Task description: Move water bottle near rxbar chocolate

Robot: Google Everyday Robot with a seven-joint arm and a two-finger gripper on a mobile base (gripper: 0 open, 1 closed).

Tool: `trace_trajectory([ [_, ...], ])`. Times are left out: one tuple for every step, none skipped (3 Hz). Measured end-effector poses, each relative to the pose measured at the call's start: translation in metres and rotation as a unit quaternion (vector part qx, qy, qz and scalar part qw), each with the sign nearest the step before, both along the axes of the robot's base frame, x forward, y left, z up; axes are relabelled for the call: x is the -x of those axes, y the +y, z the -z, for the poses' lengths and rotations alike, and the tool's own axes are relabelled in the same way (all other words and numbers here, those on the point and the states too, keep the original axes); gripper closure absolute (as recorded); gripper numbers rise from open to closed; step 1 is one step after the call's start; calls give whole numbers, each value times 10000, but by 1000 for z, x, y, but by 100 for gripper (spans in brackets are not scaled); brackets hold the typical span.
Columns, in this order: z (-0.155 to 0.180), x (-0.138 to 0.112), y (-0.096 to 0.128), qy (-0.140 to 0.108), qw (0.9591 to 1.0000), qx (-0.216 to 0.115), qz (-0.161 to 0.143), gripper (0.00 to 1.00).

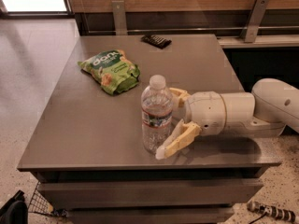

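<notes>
The water bottle (pixel 156 114) stands upright near the front of the grey table (pixel 84 125), clear and ribbed, with a white cap and a red, white and blue label. My gripper (pixel 169 122) reaches in from the right with its yellow fingers open around the bottle: one finger (pixel 178 140) lies in front of it near its base, the other (pixel 179 95) behind it. I cannot tell whether they touch the bottle. The rxbar chocolate (pixel 156 41) is a small flat dark bar lying at the table's far edge, well behind the bottle.
A green crinkly snack bag (pixel 110 70) lies on the table to the back left of the bottle. A wood wall with metal brackets (pixel 255 17) runs behind the table. My white arm (pixel 252 111) stretches over the table's right side.
</notes>
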State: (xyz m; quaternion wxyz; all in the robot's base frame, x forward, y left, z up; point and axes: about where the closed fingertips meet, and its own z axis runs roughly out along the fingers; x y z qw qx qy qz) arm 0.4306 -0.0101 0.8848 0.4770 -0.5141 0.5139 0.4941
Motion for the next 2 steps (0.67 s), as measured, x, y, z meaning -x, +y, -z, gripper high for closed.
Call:
trace_trajectory([
  [-3,8,11,-85,9998,-19,-162,0],
  [-7,14,17,-317,9990,15,-309,25],
])
